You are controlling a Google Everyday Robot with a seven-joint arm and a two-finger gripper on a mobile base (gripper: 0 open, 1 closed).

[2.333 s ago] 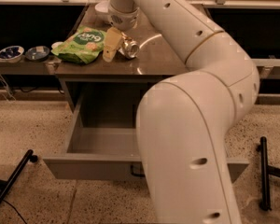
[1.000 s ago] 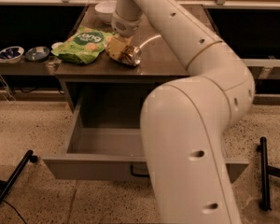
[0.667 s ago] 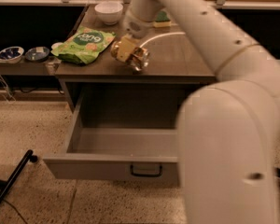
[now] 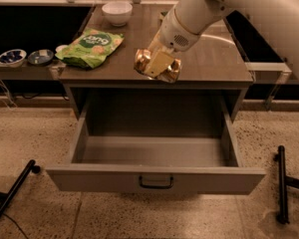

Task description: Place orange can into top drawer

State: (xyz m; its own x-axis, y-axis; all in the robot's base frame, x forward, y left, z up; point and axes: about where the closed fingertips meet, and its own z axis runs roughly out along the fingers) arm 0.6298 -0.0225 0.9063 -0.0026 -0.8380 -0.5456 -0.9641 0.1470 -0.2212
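At the front edge of the tabletop (image 4: 209,59), near the middle of its width, the orange can (image 4: 172,70) is held in the claw (image 4: 158,63). The can is tipped well off upright, close to lying on its side, with one gold end showing to the left of the claw and the other to the right. One pale finger (image 4: 159,61) lies across the can's front face, and the claw is closed around the can's middle. The can hangs clear of the tabletop. The white arm (image 4: 204,9) runs down to the claw from above the tabletop's right rear.

Directly beneath the tabletop, the top drawer (image 4: 89,179) stands pulled fully out towards the camera. Its grey floor is bare, and a small dark handle (image 4: 156,183) sits at the centre of its front panel. The can is above the tabletop, not inside the drawer.

On the left part of the tabletop, well apart from the can, lies a green snack bag (image 4: 91,46). A white bowl (image 4: 116,13) stands at the tabletop's rear, left of centre. Off the tabletop's left side, on a lower ledge, sit two small blue dishes (image 4: 12,57) (image 4: 40,57) side by side. Black bars lie on the speckled floor (image 4: 35,133) to the left (image 4: 12,195) and right (image 4: 281,183) below the tabletop.
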